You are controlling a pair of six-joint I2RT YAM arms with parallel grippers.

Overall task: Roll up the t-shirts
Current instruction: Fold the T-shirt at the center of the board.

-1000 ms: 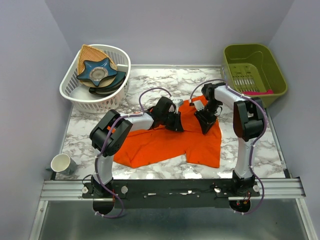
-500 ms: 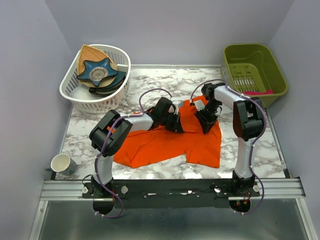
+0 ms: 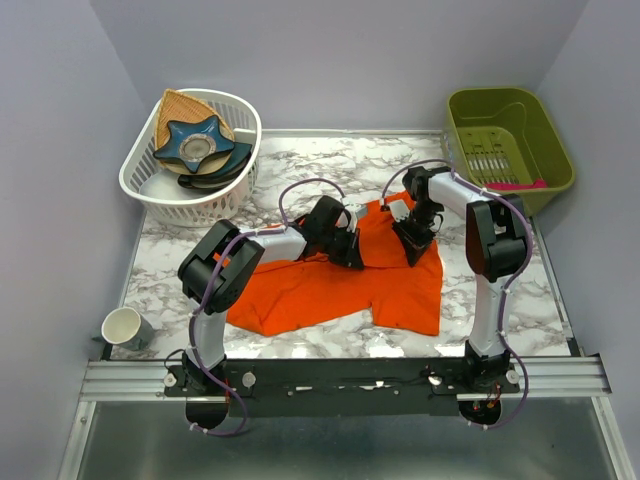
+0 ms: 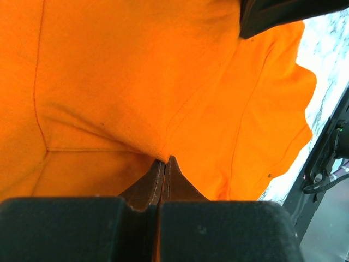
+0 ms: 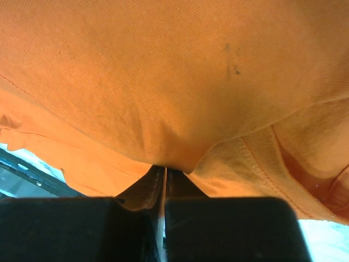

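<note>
one t-shirt (image 3: pixel 330 290) in sight, bright orange, spread loosely near the middle of the marble table (image 3: pixel 330 165), between the two arms. barely begun, by the look of it: no rolled part anywhere, no tight fold, just wrinkled cloth lying mostly flat. left gripper (image 3: pixel 350 250) down near the middle of the shirt, jaws pressed together, with a peak of fabric nipped at the fingertips (image 4: pixel 147 185). right gripper (image 3: pixel 412 243) down on the far-right part, jaws likewise drawn together on a small pinch of cloth, bunched at the tips in the right wrist view. judged as the taking-hold step, with both pinches made well short of the far edge. left to do, probably: bringing that edge over, then the whole roll toward the near side. no second shirt visible.
</note>
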